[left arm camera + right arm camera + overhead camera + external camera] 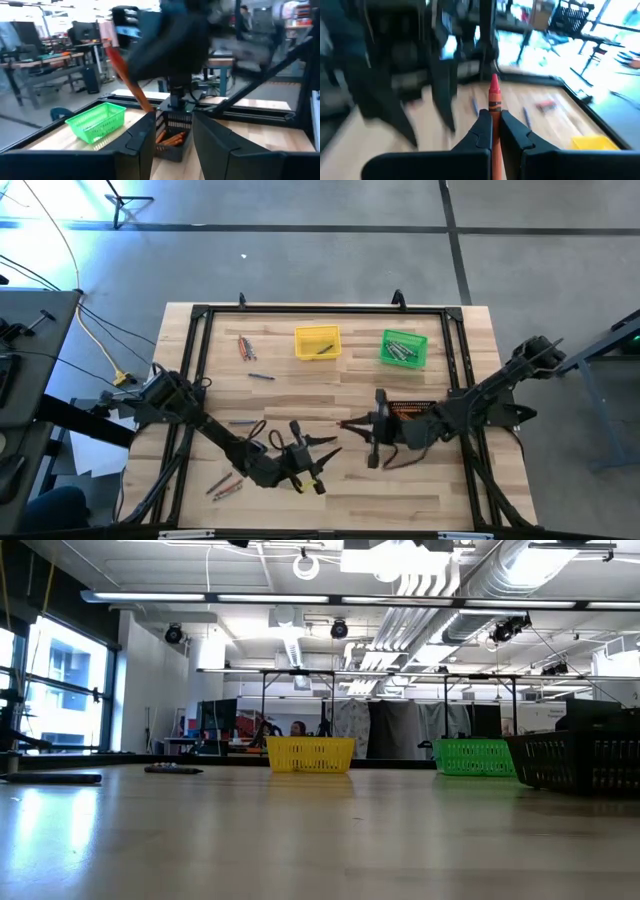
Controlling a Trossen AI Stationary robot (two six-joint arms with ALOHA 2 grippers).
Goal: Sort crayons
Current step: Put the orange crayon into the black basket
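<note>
1. Wooden table (330, 395) carries yellow bin (317, 342), green bin (404, 348) far; black bin (408, 413) right.
2. Right gripper (494, 131), table centre, is clamped on an orange-red crayon (494, 97).
3. Left gripper (318, 452), nearer, fingers apart, empty.
4. Loose crayons (245, 347) lie left.
5. Release judged best directly over black bin, kept low.

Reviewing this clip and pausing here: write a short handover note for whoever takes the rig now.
Right gripper: shut on an orange crayon, mid-table beside the black bin.
Left gripper: open, empty, facing it.
Done: orange crayons in the black bin, grey ones in the green bin, one in the yellow bin.
Left: bin the held crayon; loose crayons remain far-left and near-left on the table.
</note>
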